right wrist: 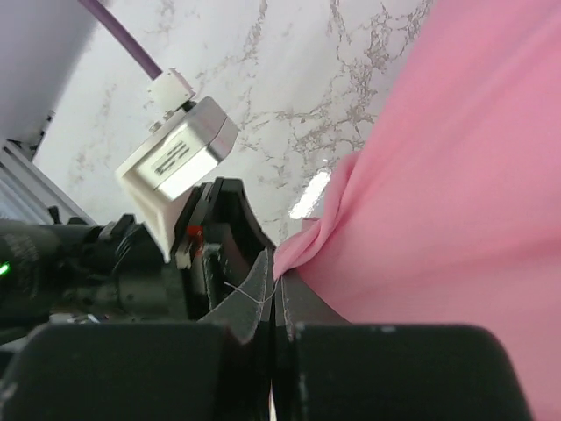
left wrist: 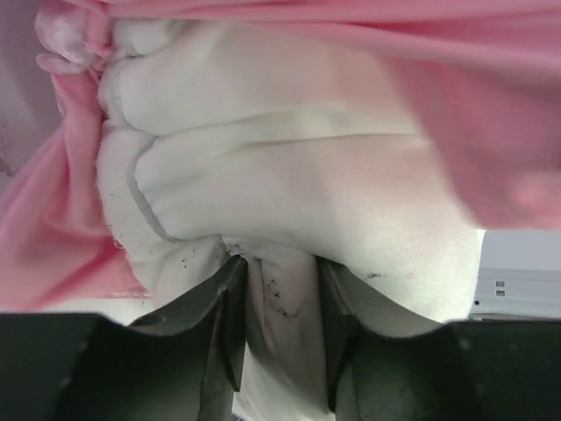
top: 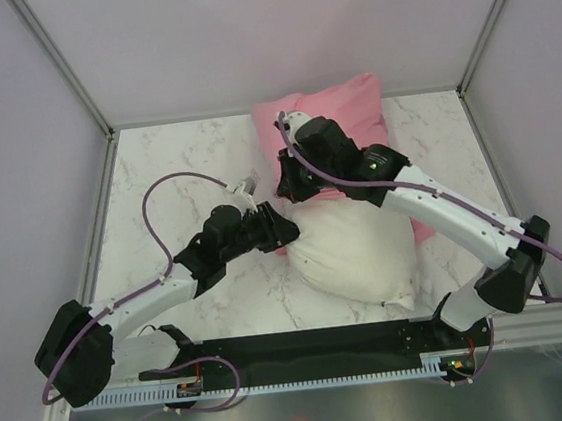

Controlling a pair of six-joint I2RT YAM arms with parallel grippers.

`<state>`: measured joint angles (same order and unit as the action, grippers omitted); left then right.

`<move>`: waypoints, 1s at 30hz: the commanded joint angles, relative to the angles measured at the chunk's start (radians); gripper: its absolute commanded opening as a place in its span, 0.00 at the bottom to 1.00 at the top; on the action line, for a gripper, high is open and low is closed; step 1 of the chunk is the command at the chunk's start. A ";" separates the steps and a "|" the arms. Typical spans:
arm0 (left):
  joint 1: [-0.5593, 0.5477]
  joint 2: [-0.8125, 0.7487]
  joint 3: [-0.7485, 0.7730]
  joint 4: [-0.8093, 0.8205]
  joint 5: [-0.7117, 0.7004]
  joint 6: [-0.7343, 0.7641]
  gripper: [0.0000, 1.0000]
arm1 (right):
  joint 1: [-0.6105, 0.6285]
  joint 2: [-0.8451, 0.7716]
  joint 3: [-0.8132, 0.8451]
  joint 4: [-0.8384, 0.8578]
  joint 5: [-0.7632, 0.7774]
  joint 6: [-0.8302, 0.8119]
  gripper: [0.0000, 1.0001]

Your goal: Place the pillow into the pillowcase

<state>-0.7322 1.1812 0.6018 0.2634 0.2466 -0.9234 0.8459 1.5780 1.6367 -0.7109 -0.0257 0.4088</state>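
One opening grip, one closed: left jaws around a pillow [left wrist: 289, 175] fold, right jaws on the pillowcase [right wrist: 456, 219] edge.

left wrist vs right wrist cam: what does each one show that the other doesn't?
Left wrist only: the white pillow, a fold of it between the left hand's jaws. Right wrist only: the right hand shut on an edge of the pillowcase, the marble table, and the other arm's white camera box with its purple cable. Both: pink pillowcase fabric.
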 commanded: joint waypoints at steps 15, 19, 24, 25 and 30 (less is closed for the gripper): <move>-0.052 -0.216 -0.025 -0.183 -0.444 0.162 0.92 | 0.051 -0.451 -0.365 0.199 0.077 0.124 0.00; -0.039 -0.389 -0.042 -0.375 -0.552 0.205 1.00 | 0.032 -0.432 -0.313 0.162 0.162 0.081 0.00; 0.108 -0.402 -0.111 -0.314 -0.402 0.204 1.00 | 0.002 -0.440 -0.291 0.159 0.122 0.058 0.00; 0.123 -0.388 -0.115 -0.291 -0.356 0.219 1.00 | -0.001 -0.441 -0.290 0.159 0.115 0.056 0.00; 0.142 -0.246 -0.089 -0.205 -0.219 0.299 0.99 | -0.028 -0.452 -0.250 0.133 0.095 0.042 0.00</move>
<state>-0.5934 0.8921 0.5072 -0.0200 -0.0887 -0.7136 0.8318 1.1713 1.2999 -0.6231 0.0849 0.4702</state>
